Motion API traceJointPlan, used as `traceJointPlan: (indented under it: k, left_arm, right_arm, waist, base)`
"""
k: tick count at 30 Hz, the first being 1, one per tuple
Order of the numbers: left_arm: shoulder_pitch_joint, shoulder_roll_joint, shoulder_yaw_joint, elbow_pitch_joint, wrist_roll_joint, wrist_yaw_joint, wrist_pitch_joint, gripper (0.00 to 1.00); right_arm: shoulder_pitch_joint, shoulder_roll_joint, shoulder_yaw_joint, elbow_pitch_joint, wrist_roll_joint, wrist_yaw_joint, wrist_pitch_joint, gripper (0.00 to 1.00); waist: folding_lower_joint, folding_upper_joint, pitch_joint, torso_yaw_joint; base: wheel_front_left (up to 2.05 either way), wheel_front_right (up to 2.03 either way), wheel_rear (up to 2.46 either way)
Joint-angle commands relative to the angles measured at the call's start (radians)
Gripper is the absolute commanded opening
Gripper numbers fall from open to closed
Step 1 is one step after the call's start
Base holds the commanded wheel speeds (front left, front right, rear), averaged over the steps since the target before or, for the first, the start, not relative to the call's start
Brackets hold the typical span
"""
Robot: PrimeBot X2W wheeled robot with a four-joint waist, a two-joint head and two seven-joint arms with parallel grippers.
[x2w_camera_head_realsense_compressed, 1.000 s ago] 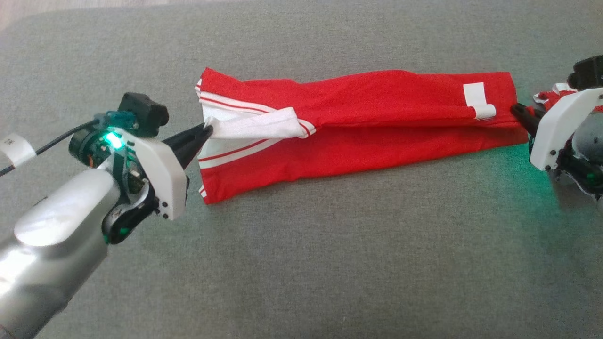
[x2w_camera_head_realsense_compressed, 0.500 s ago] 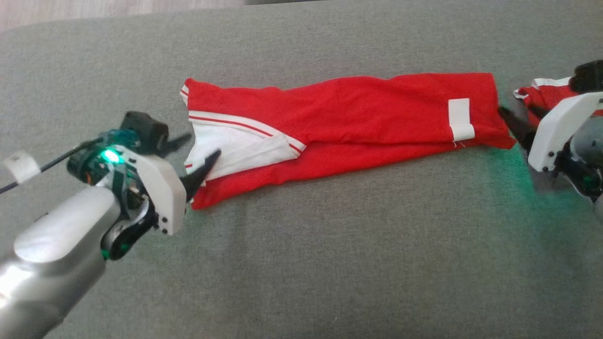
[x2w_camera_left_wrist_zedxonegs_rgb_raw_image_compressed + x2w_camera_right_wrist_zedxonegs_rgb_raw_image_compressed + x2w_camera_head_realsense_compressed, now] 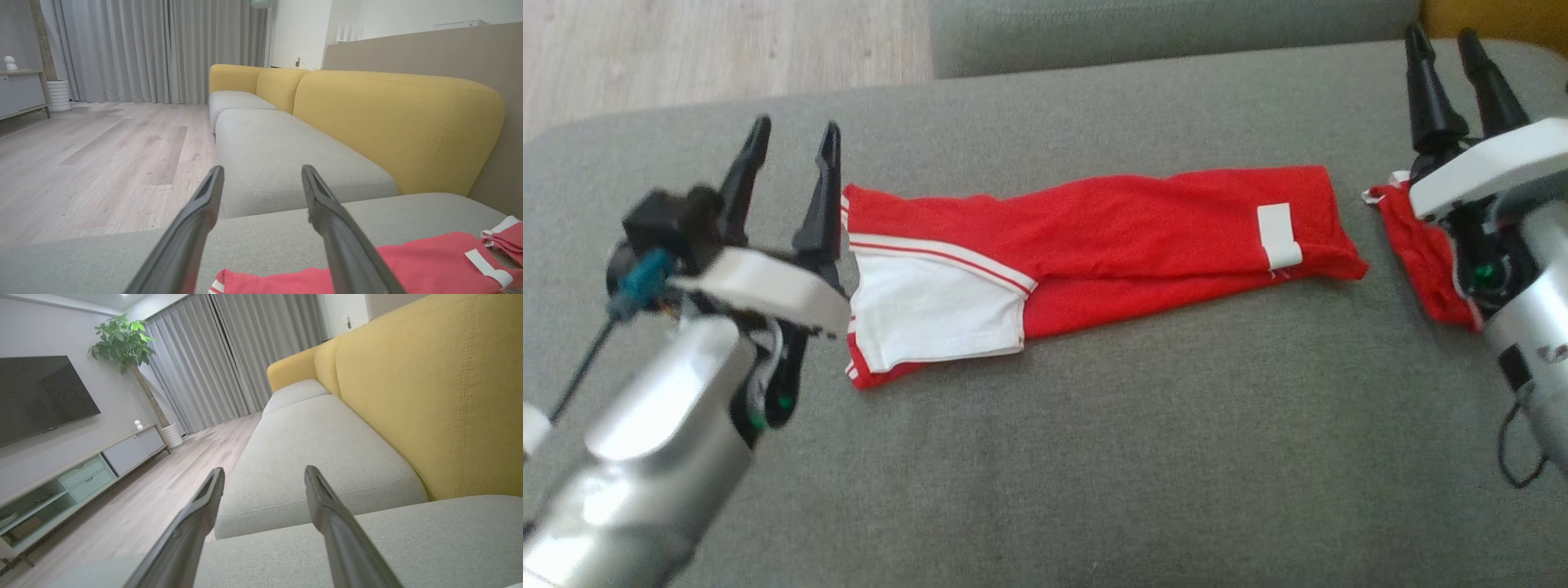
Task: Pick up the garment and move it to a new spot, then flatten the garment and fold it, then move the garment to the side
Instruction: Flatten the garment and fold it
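The red garment (image 3: 1111, 237) lies flat as a long folded strip across the grey sofa cushion (image 3: 1094, 457), with a white panel at its left end and a white tag near its right end. My left gripper (image 3: 796, 126) is open just left of that left end, fingers pointing away, holding nothing. The left wrist view has the open left gripper (image 3: 262, 169) above the garment (image 3: 408, 265). My right gripper (image 3: 1440, 34) is open at the far right, past the garment's right end. Nothing sits between the fingers of the right gripper (image 3: 264, 469) in its wrist view.
A second small red cloth with white trim (image 3: 1421, 253) lies under my right wrist, apart from the garment. A yellow backrest (image 3: 392, 122) runs along the right side. Another grey cushion (image 3: 1160, 33) adjoins beyond, and wooden floor (image 3: 686, 57) lies past the cushion's left edge.
Both grippers opened and let go of the garment's ends, then lifted and swung their fingers away. The white flap now lies flat. The head camera has shifted.
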Motion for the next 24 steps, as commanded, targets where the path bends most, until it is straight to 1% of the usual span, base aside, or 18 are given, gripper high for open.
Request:
traceJointPlan:
  k: [1,2,3,5,8,11,14,17,20,24]
  left_arm:
    - [-0.037,0.031,0.043,-0.02,0.002,0.001,-0.007,1.0]
    - [-0.015,0.021,0.058,-0.027,0.012,0.008,-0.011,1.0]
    - [0.034,-0.003,0.104,-0.054,0.051,0.023,-0.014,1.0]
    - [0.102,-0.037,0.162,-0.09,0.101,0.031,-0.014,1.0]
    - [0.216,-0.092,0.239,-0.123,0.187,0.031,-0.015,1.0]
    - [0.321,-0.148,0.311,-0.134,0.27,0.016,-0.015,1.0]
    - [0.408,-0.202,0.374,-0.138,0.351,-0.011,-0.015,1.0]
    - [0.479,-0.253,0.439,-0.134,0.415,-0.046,-0.015,1.0]
    - [0.529,-0.3,0.5,-0.135,0.474,-0.081,-0.015,1.0]
    - [0.558,-0.35,0.57,-0.135,0.532,-0.131,-0.015,1.0]
  right_arm:
    - [0.01,-0.003,0.006,-0.025,-0.004,-0.001,-0.006,1.0]
    - [0.023,0.012,-0.011,-0.028,-0.021,-0.001,-0.014,1.0]
    - [0.056,0.042,-0.054,-0.036,-0.073,-0.001,-0.022,1.0]
    - [0.102,0.072,-0.125,-0.073,-0.153,-0.001,-0.023,1.0]
    - [0.215,0.141,-0.254,-0.138,-0.272,-0.001,-0.024,1.0]
    - [0.34,0.215,-0.356,-0.197,-0.384,-0.001,-0.024,1.0]
    - [0.454,0.29,-0.443,-0.253,-0.477,-0.001,-0.024,1.0]
    - [0.55,0.339,-0.482,-0.294,-0.556,-0.001,-0.024,1.0]
    - [0.61,0.365,-0.5,-0.316,-0.6,-0.001,-0.024,1.0]
    - [0.627,0.377,-0.516,-0.334,-0.625,-0.001,-0.024,1.0]
  waist:
    - [0.0001,0.0,-0.01,-0.004]
    - [0.0001,0.0,-0.018,-0.005]
    - [0.0001,0.0,-0.032,-0.007]
    - [0.0001,0.0,-0.041,-0.007]
    - [0.0001,0.0,-0.059,-0.005]
    - [0.0001,0.0,-0.078,0.0]
    - [0.0001,0.0,-0.091,0.007]
    - [0.0001,0.0,-0.098,0.009]
    - [0.0001,0.0,-0.1,0.01]
    - [0.0001,0.0,-0.089,0.013]
  base:
    - [0.0,0.0,0.0]
    - [0.0,0.0,0.0]
    - [0.0,0.0,0.0]
    - [0.0,0.0,0.0]
    - [0.0,0.0,0.0]
    - [0.0,0.0,0.0]
    - [0.0,0.0,0.0]
    - [0.0,0.0,0.0]
    - [0.0,0.0,0.0]
    - [0.0,0.0,0.0]
